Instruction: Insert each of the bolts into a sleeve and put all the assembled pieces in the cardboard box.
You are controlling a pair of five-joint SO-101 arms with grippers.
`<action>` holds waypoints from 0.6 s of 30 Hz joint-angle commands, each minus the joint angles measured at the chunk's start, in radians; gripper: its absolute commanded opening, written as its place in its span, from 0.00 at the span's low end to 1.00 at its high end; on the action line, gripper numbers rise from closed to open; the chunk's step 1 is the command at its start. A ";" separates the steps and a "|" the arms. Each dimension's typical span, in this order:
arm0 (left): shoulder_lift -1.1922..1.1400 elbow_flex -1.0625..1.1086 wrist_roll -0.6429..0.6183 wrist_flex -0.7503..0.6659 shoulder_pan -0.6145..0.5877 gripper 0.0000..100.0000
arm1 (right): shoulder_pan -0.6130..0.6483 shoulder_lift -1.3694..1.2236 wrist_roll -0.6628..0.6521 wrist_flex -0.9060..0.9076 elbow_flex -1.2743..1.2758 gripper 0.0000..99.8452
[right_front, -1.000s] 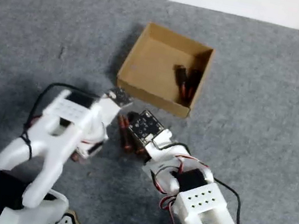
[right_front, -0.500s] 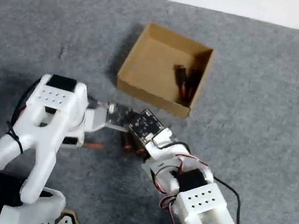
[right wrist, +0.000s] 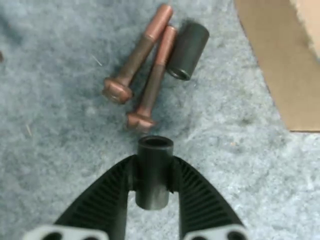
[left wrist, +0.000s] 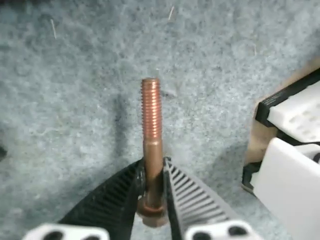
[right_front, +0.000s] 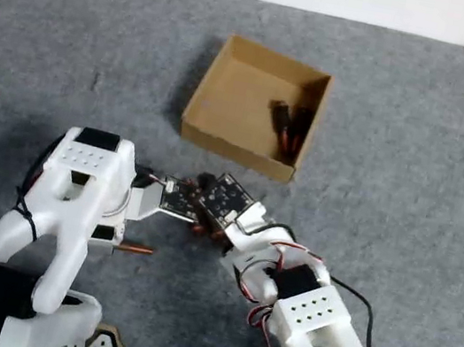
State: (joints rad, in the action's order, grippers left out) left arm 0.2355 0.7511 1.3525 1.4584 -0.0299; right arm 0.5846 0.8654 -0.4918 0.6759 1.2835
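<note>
Two loaded grippers: the left gripper (left wrist: 154, 167) pinches a copper bolt (left wrist: 151, 125) near its head, with the threaded end jutting forward. The right gripper (right wrist: 154, 164) clamps a black sleeve (right wrist: 154, 175) between its fingers, with the open bore facing away from the wrist.
Left arm change: over the last second the left arm (right_front: 85, 193) swings away from the corner of the cardboard box (right_front: 232, 148), rises slightly and turns toward the other arm.
Right arm change: the right arm (right_front: 305, 317) keeps its place throughout, near the box's front wall.
Gap now: in the high view the two wrists sit just beside each other, close to touching.
Loose parts: two loose bolts (right wrist: 156, 70) and one loose sleeve (right wrist: 189, 47) lie together on the grey surface (right_front: 395, 166), just ahead of the right gripper and near the box.
Box contents: dark assembled pieces (right_front: 286, 129) lie by the right-hand inner wall in the high view.
Meaning for task: the held bolt and sleeve look set up for mating. Insertion is not yet done, and the thread tip likely must line up with the bore first.
</note>
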 commanded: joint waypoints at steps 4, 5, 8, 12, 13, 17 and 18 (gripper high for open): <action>0.007 -0.031 0.071 -0.021 -0.010 0.09 | -0.012 0.027 -0.015 -0.028 -0.016 0.00; 0.005 -0.030 0.071 -0.032 -0.010 0.09 | -0.012 0.027 -0.015 -0.028 -0.016 0.00; 0.001 -0.030 0.069 -0.046 -0.010 0.09 | -0.012 0.027 -0.015 -0.028 -0.016 0.00; 0.007 -0.041 -0.014 -0.057 -0.008 0.09 | -0.012 0.027 -0.015 -0.028 -0.015 0.00; 0.007 -0.044 -0.057 -0.072 -0.007 0.09 | -0.012 0.027 -0.015 -0.028 -0.015 0.00; 0.008 -0.048 -0.376 -0.138 0.013 0.09 | -0.012 0.027 -0.015 -0.042 -0.013 0.00; 0.008 -0.048 -0.468 -0.155 0.013 0.09 | -0.012 0.027 -0.015 -0.056 -0.008 0.00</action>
State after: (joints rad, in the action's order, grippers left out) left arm 0.2355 0.7511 1.1301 1.3433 -0.0284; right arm 0.5846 0.8654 -0.4918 0.6759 1.2835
